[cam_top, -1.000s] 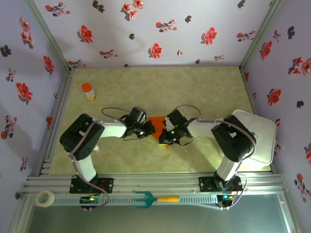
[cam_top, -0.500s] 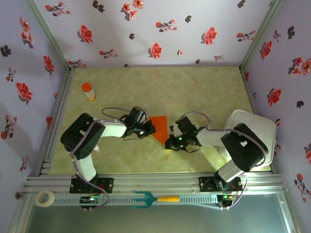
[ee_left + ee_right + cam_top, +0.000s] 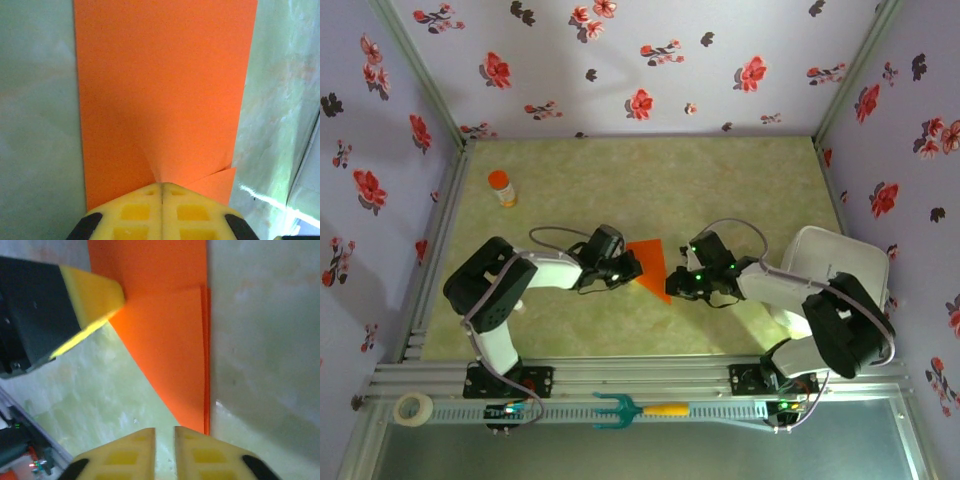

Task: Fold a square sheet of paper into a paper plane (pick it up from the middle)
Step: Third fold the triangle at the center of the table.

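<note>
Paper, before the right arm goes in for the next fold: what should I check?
1. Left gripper shut on the paper at its edge: ok.
2. Right gripper off the paper, jaws slightly apart, nothing between them: ok.
3. Layers flush along the long edge: not ok, slight offset in the right wrist view.
4. Paper flat at the pinch: not ok, a small pucker there.
5. Bottle well away from both arms: ok.
</note>
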